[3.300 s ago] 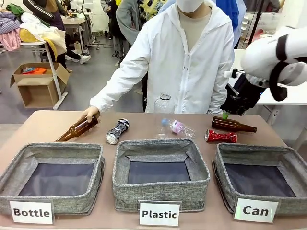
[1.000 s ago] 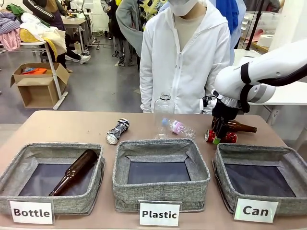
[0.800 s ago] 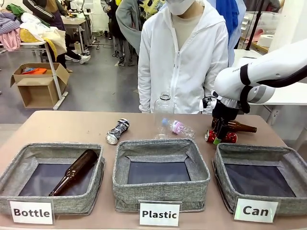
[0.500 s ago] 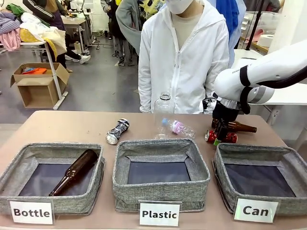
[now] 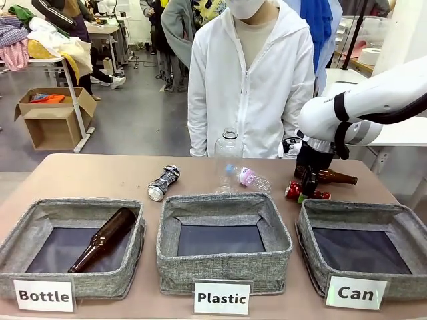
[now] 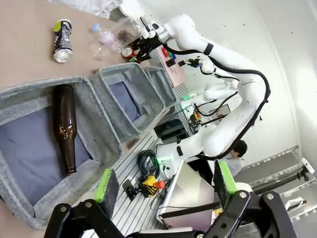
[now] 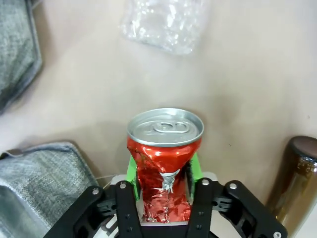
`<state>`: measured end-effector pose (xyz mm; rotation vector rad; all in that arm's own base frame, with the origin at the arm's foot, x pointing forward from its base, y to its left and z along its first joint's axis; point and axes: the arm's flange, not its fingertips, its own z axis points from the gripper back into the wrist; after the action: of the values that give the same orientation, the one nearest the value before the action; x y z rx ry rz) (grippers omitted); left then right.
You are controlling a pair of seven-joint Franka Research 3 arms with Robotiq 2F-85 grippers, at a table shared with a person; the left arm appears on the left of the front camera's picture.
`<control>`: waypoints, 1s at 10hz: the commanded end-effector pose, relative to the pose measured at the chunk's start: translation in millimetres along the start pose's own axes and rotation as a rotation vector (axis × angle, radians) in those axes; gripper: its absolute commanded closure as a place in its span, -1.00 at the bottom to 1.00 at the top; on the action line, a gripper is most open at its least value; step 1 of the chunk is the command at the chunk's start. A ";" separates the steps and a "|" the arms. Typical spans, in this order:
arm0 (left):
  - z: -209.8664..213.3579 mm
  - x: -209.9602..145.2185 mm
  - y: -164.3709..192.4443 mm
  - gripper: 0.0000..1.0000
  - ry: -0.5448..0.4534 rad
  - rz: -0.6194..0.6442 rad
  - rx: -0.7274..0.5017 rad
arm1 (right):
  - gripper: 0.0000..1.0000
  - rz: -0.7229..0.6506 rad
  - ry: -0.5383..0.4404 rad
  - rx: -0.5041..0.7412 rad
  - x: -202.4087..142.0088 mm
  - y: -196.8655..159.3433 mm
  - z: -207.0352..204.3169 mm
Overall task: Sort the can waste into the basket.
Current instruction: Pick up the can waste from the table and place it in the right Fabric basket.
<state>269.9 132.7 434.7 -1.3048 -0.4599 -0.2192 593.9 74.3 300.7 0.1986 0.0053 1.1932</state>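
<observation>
Right gripper: it's down at the table in the right middle of the front view, and the jaws that stood open a second ago are now clamped on the red can.
Right wrist view: the green pads press both dented sides of the red can, its silver top facing up the frame.
Task's thing: the can sits just behind the far rim of the Can basket, in the same spot as a second ago and outside the basket.
Older change: three seconds back the right arm hung high at the upper right and a hand held a brown bottle on the table; now that brown bottle lies slanted in the Bottle basket.
Left gripper: fingers spread wide at the bottom of its own view, holding nothing.
Unmoved: the black-and-silver can, the upright clear bottle and the crushed plastic bottle stay put on the table.
Hard to make out: the gripper covers the red can's middle in the front view, but the can has not left the table.
Cut off: the Can basket runs off the right edge; a second brown bottle is clipped at the wrist view's right edge.
</observation>
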 end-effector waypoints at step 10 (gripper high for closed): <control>1.6 -1.7 -1.9 -1.00 0.000 0.009 -0.019 | 0.69 0.090 0.036 -0.088 -75.1 127.0 170.0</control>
<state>269.0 133.1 434.2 -1.3127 -0.4591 -0.2184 502.9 34.0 478.8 0.1142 -0.0684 1.2141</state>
